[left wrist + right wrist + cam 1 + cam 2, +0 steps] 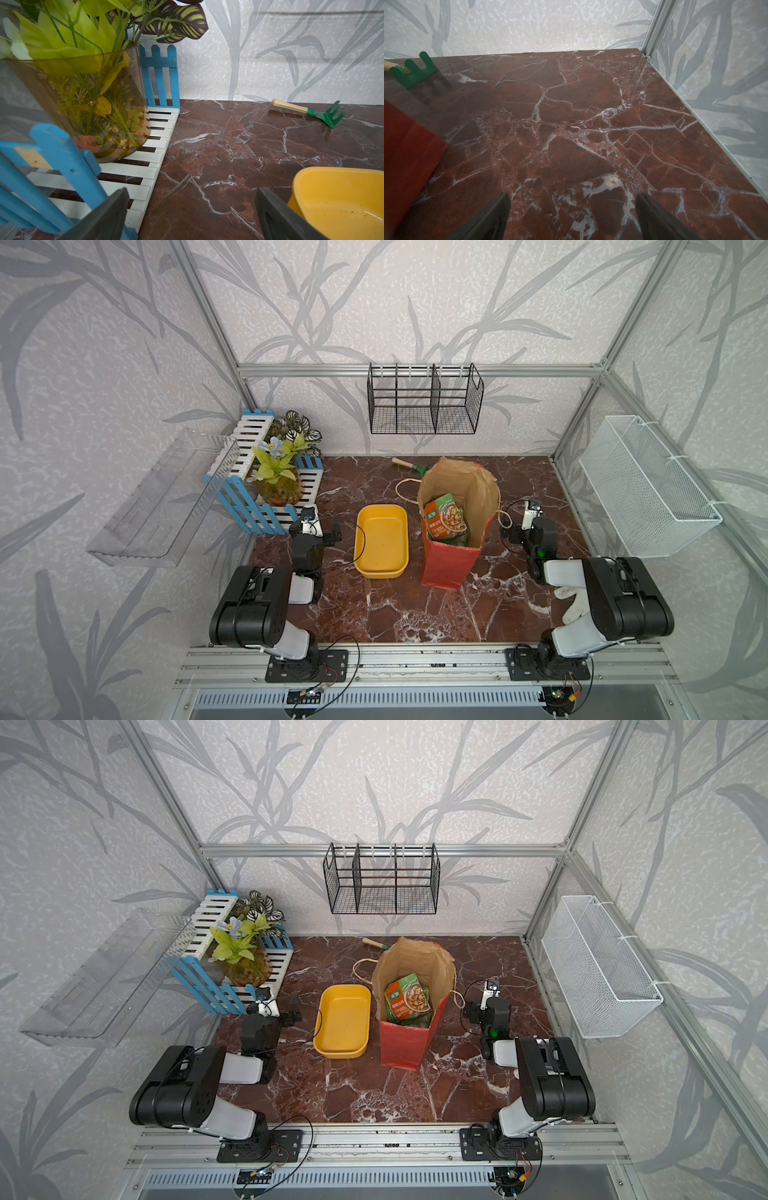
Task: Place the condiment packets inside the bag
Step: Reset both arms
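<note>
Red-brown marble tabletop (395, 605) carries the tall red paper bag (446, 564), glossy green-and-orange condiment packets (449, 518) inside; left gripper (190, 195) and right gripper (573, 197) spread, empty; a careless arm swing could topple the bag.

Yellow tray (380, 572), plant vase (279, 488), green rake (411, 466) on tabletop (415, 614).

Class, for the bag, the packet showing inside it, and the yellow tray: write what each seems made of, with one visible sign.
The bag: paper, matte red outside, brown kraft inside; its walls crease and fold.
The condiment packet: likely plastic or foil film, glossy; it crinkles and catches light.
The yellow tray: probably moulded plastic, smooth, rounded corners, soft sheen.
</note>
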`<move>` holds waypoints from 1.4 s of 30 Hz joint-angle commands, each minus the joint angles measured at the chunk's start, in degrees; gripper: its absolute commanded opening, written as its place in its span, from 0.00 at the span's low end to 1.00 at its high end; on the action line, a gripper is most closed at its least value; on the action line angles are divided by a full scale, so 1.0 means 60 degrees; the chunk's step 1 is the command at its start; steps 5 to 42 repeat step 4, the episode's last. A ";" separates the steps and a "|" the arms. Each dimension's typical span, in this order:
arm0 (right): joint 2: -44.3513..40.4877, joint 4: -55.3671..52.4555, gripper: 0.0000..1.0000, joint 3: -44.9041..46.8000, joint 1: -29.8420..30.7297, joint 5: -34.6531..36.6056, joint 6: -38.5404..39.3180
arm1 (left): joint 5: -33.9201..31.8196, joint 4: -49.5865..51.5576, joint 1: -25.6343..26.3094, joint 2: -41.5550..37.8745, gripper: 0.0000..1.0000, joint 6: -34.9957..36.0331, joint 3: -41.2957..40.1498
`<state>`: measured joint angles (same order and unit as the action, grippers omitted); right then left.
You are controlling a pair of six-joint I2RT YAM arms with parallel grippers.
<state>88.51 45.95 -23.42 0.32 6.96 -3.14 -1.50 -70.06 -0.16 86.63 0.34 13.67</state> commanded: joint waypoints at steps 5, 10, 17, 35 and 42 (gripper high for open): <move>-0.0134 -0.0014 0.99 -0.0052 -0.0006 -0.0047 -0.0049 | -0.0062 0.0014 0.0005 0.0064 1.00 0.0062 0.0031; -0.0134 -0.0014 0.99 -0.0052 -0.0006 -0.0047 -0.0049 | -0.0062 0.0014 0.0005 0.0064 1.00 0.0062 0.0031; -0.0134 -0.0014 0.99 -0.0052 -0.0006 -0.0047 -0.0049 | -0.0062 0.0014 0.0005 0.0064 1.00 0.0062 0.0031; -0.0134 -0.0014 0.99 -0.0052 -0.0006 -0.0047 -0.0049 | -0.0062 0.0014 0.0005 0.0064 1.00 0.0062 0.0031; -0.0134 -0.0014 0.99 -0.0052 -0.0006 -0.0047 -0.0049 | -0.0062 0.0014 0.0005 0.0064 1.00 0.0062 0.0031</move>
